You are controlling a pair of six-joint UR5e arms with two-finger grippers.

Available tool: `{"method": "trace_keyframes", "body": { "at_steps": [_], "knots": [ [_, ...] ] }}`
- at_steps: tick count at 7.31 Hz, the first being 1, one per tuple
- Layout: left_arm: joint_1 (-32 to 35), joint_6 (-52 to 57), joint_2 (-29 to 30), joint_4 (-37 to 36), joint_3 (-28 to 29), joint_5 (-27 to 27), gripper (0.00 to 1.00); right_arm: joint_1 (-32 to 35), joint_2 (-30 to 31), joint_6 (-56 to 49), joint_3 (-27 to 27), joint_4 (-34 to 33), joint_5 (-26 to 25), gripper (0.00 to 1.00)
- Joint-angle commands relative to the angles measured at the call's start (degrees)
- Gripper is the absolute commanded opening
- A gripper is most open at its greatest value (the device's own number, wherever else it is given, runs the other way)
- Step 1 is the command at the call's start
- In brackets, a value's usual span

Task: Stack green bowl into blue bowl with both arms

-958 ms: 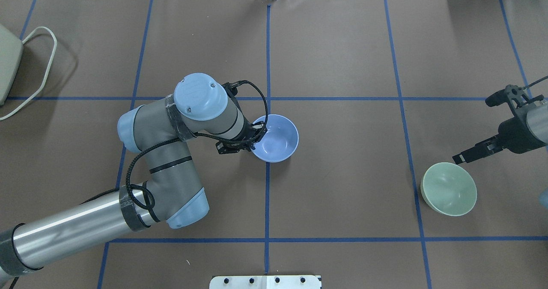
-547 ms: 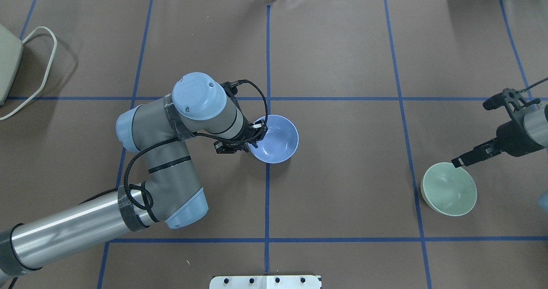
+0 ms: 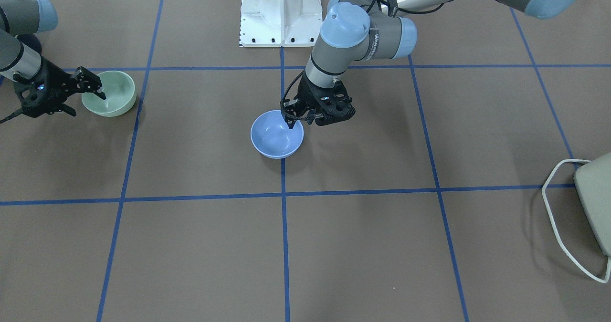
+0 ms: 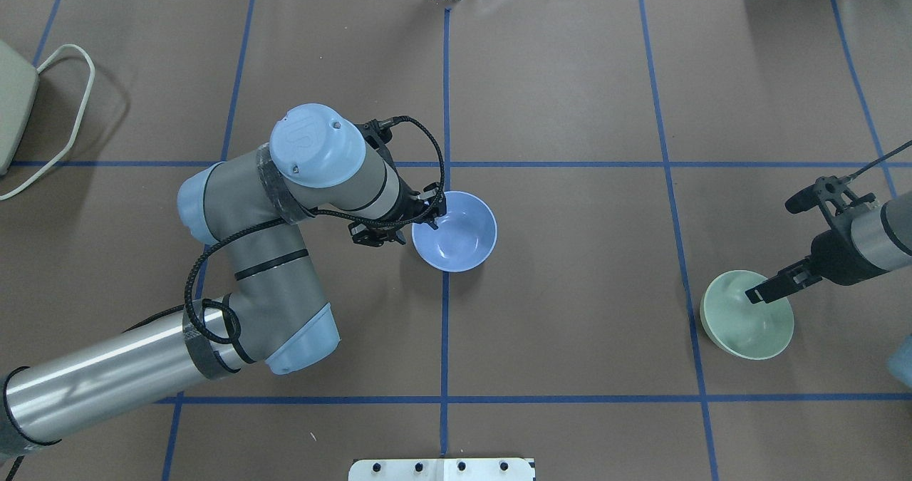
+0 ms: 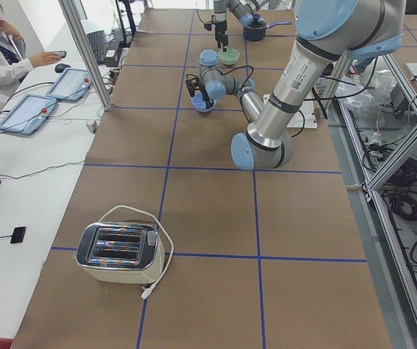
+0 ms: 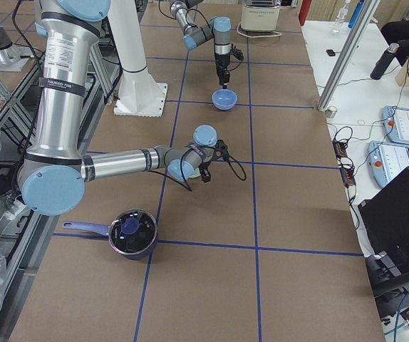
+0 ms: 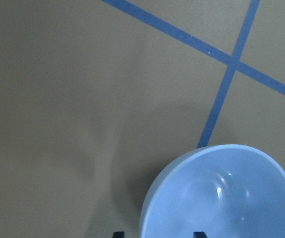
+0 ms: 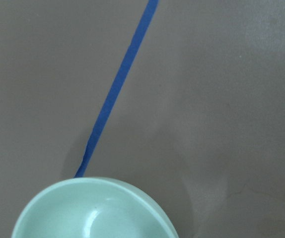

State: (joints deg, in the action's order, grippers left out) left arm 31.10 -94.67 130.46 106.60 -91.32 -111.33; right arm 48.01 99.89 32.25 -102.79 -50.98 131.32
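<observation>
The blue bowl point(image 4: 459, 235) stands upright near the table's middle, on the centre tape line; it also shows in the front view point(image 3: 274, 138) and the left wrist view point(image 7: 232, 198). My left gripper point(image 4: 427, 214) is open, its fingers straddling the bowl's near-left rim with a wide gap. The green bowl point(image 4: 741, 324) stands upright at the right; it also shows in the front view point(image 3: 114, 95) and the right wrist view point(image 8: 93, 213). My right gripper point(image 4: 757, 294) hangs over its rim nearest the arm and looks open, one finger above the bowl's inside. The right wrist view shows no fingertips.
A toaster point(image 5: 118, 251) with a white cord sits at the far left end of the table. A dark pot with a lid point(image 6: 132, 231) stands beyond the green bowl at the right end. The white pedestal base point(image 3: 279, 12) is at the robot's side.
My right gripper has moved down and in, from beside the green bowl to over its rim. My left arm's elbow has shifted left; the blue bowl has stayed put.
</observation>
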Motion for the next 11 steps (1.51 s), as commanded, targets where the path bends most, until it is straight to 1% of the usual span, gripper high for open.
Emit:
{"method": "trace_keyframes", "body": {
  "at_steps": [1, 2, 3, 8, 9, 11],
  "knots": [
    [0.5, 0.1, 0.0, -0.1, -0.8, -0.2, 0.60, -0.3, 0.6, -0.2, 0.0, 0.0, -0.3, 0.63],
    [0.5, 0.1, 0.0, -0.2, -1.1, -0.1, 0.60, -0.3, 0.7, -0.2, -0.1, 0.1, 0.0, 0.57],
    [0.6, 0.1, -0.1, -0.3, -1.1, -0.1, 0.60, -0.2, 0.7, -0.2, -0.1, 0.1, 0.0, 0.53],
    [0.8, 0.1, -0.2, -0.2, -1.1, 0.0, 0.60, -0.3, 0.6, -0.2, 0.1, 0.0, -0.3, 0.37],
    [1.0, 0.1, -0.2, -0.2, -1.0, 0.0, 0.60, -0.3, 0.5, -0.1, 0.1, 0.1, -0.3, 0.29],
    [1.1, 0.2, -0.6, -0.2, -1.0, 0.0, 0.60, -0.3, 0.3, -0.1, 0.1, 0.1, 0.0, 0.21]
  ]
}}
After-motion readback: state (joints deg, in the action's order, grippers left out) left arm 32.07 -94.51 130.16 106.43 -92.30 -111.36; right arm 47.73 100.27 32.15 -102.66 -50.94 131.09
